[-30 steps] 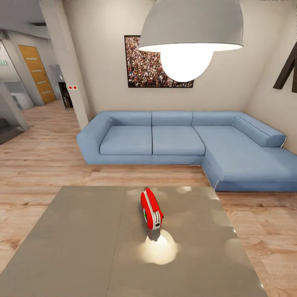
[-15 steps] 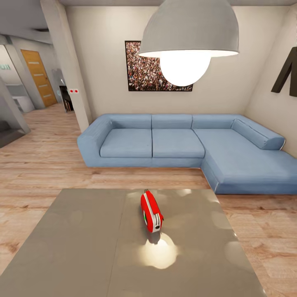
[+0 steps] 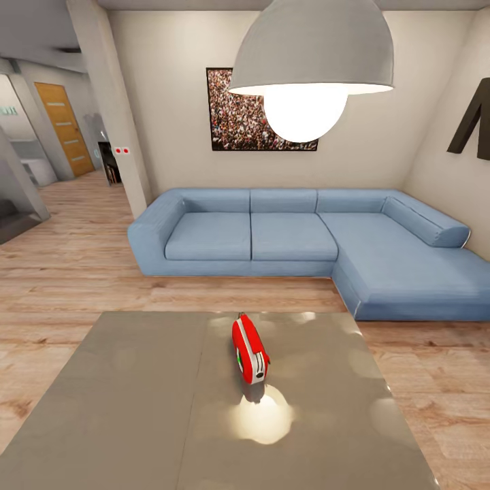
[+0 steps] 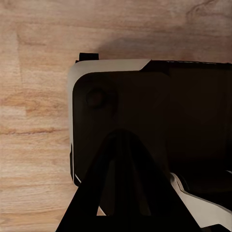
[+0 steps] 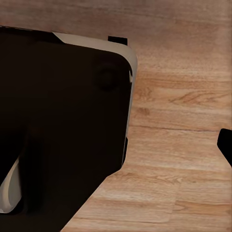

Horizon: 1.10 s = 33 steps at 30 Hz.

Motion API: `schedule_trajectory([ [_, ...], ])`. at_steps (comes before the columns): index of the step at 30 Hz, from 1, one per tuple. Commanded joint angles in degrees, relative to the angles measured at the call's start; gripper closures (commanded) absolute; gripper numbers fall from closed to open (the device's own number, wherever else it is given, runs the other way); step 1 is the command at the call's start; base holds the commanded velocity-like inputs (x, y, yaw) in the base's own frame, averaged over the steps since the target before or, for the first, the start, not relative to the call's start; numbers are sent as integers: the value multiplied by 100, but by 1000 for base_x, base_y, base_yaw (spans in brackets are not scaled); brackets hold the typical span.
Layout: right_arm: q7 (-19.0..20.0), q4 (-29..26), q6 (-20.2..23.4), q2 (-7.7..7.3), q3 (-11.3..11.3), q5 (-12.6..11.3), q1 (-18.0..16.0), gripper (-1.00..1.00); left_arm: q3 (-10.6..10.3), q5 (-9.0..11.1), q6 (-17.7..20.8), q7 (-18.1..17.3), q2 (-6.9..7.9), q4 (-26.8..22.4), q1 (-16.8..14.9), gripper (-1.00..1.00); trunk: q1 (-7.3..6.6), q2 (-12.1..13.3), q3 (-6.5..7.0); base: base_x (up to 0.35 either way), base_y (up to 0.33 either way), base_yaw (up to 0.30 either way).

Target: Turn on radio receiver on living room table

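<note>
**Radio stands on glossy bench, arms held low over the floor**

Fingers of the left gripper (image 4: 123,193) show in the left wrist view as a dark wedge against the robot's dark, white-edged base (image 4: 145,96), with wood plank floor (image 4: 34,121) beyond; whether they are wide or narrow cannot be told. In the right wrist view the right gripper's fingers show at the left and right edges, wide open.

From the head view, the radio receiver (image 3: 250,349) stands on edge near the middle of the bench (image 3: 122,408), just beyond a bright lamp reflection (image 3: 262,416). Past the bench lies the floor (image 3: 61,272), then the blue L-shaped sofa (image 3: 299,235). Above the sofa hangs the crowd picture (image 3: 238,109), partly hidden by the dome pendant lamp (image 3: 309,47). Far left of the sofa stands an orange door (image 3: 64,126).
</note>
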Motion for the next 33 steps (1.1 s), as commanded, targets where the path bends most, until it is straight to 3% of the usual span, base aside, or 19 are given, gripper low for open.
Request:
schedule_trajectory([
  [1,0,0,3,0,-1,0,0,-100,0,0,0,1,0,0,0,100,0,0,0,0,0,0],
  [10,0,-17,0,-66,32,50,0,-100,0,0,0,3,0,0,0,100,0,0,0,0,0,0],
  [33,0,-18,3,-59,27,52,0,-100,0,0,0,5,0,0,0,100,0,0,0,0,0,0],
])
